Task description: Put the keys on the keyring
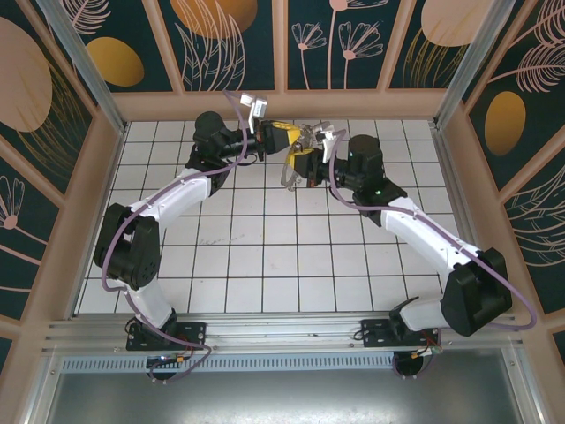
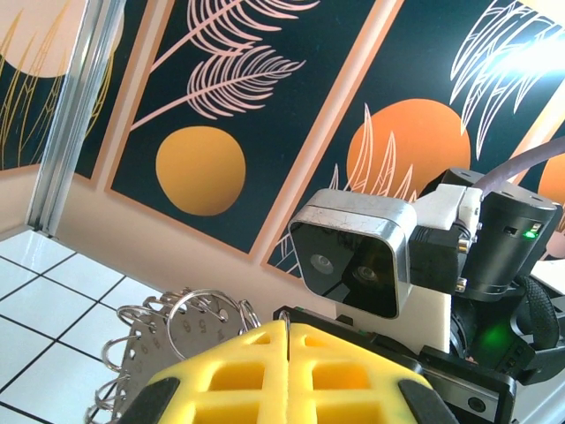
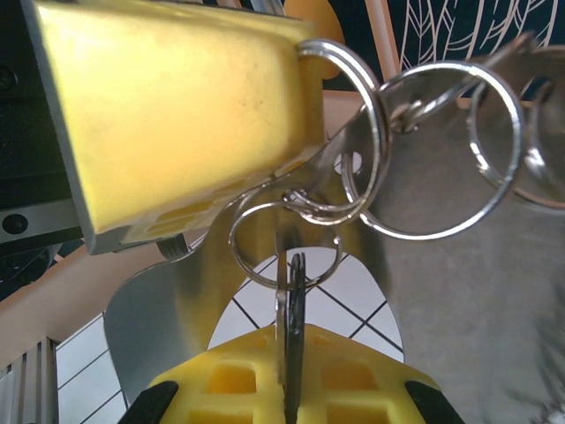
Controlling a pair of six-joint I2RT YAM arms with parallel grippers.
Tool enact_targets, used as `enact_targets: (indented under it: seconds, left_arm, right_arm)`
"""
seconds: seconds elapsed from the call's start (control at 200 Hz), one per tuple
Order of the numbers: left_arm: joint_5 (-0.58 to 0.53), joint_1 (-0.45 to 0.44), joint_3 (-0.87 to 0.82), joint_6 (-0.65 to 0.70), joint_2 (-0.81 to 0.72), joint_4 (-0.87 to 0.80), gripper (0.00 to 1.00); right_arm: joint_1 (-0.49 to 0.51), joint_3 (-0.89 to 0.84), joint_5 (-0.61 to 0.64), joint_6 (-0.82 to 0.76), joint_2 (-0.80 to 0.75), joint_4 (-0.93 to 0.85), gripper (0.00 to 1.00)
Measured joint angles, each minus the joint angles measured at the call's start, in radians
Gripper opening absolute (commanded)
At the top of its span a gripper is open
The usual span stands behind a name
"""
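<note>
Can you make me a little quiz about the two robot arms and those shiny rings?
1. True or false: the left tool and the right tool are both shut.
2. Where is the bunch of silver rings? A) lying by the arm bases. B) up between the two tools, over the far middle of the table. C) against the right wall.
3. Fill in: the right tool pinches a thin flat piece, seen edge-on, between its ____ fingers.
Key: 1 true. 2 B. 3 yellow.
</note>
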Motion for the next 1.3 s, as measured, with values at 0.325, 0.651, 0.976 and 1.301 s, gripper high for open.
enact_targets:
  seconds: [0.325,0.651,0.976,1.301]
  left_arm:
    - [-0.061,-0.005,-0.039,-0.067,0.0,0.093,0.0]
    - [-0.117,-0.006,-0.093,-0.23,0.0,0.27,0.0]
    - [-0.154,-0.006,-0.105,-0.377,0.001,0.42,0.0]
    - [-0.161,-0.015,-0.105,-0.422,0.015,0.456,0.0]
  right_arm:
    - [-0.026,-0.037,-0.02,0.026,-0.064,-0.022,0.36]
    - [-0.137,-0.106,-0.039,0.246,-0.222,0.145,0.37]
    - [-0.145,-0.014,-0.092,0.489,-0.061,0.358,0.38]
    - [-0.144,0.013,-0.14,0.611,0.006,0.483,0.37]
